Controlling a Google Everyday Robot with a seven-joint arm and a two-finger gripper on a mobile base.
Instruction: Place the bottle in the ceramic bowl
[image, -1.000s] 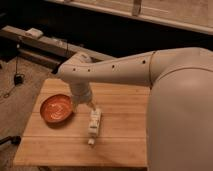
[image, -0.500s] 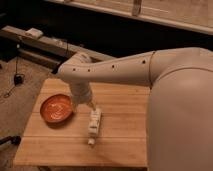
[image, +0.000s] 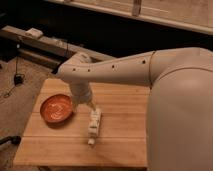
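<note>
The ceramic bowl (image: 56, 108), shallow and orange-red with a pale swirl inside, sits on the left part of the wooden table (image: 120, 142) and holds nothing. The bottle (image: 93, 127), slim and whitish, lies to the right of the bowl with its narrow capped end toward the table's front edge. My gripper (image: 92, 110) hangs from the white arm, pointing down at the bottle's far end, and appears open. Whether it touches the bottle I cannot tell. The bottle is a short way from the bowl's right rim.
My bulky white arm and body (image: 180, 115) fill the right side and cover the table's right part. Behind the table runs a low dark bench (image: 45, 42) with a small white object (image: 34, 33). Cables (image: 17, 77) lie on the carpet at left.
</note>
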